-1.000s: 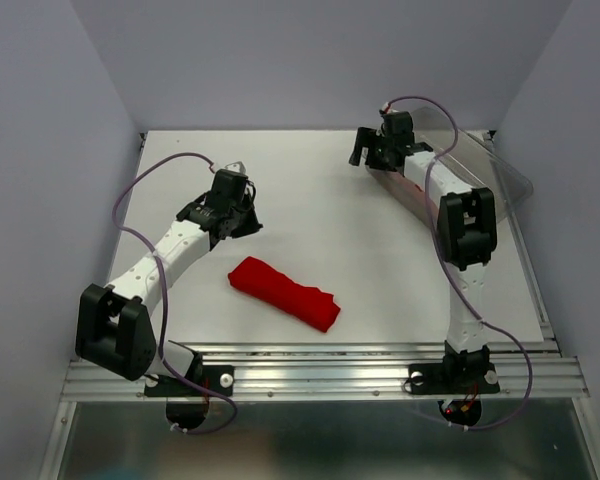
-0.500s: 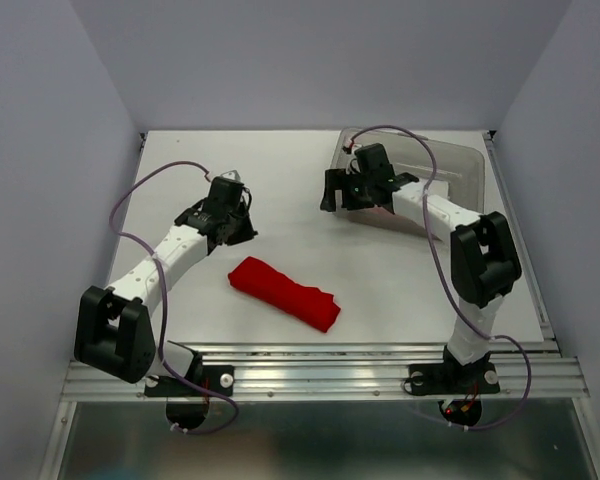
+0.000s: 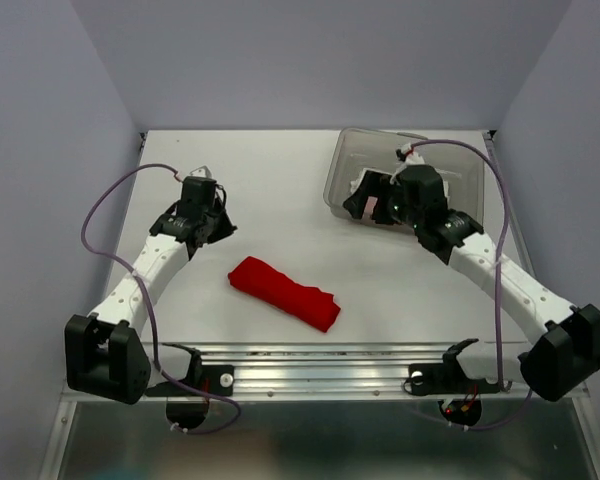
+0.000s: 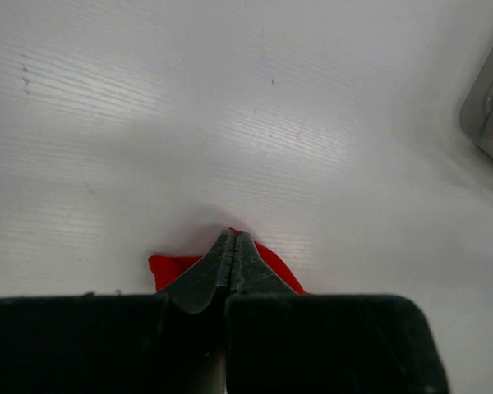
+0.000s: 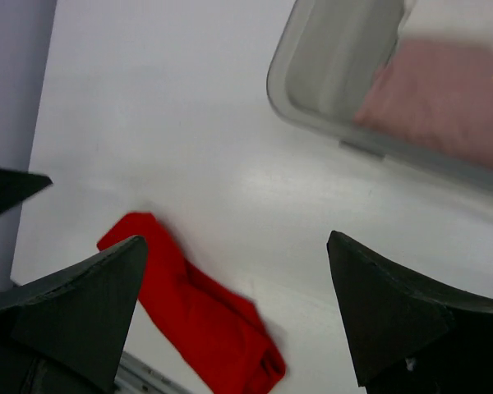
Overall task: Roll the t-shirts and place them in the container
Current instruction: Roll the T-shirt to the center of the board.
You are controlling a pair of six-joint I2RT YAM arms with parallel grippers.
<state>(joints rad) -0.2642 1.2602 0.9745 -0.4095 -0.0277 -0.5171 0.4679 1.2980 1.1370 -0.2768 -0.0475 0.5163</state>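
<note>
Drawing back, right hand [image 5: 236, 240] spread wide, red t-shirt [image 3: 283, 293] unmoved

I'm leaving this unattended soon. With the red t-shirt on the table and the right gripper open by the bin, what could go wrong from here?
1. The red t-shirt lies as a loose-looking roll. A pinch at one end by the open right gripper might let it unroll.
2. The right gripper is close to the clear bin, so a careless swing could knock or shift the bin.
</note>
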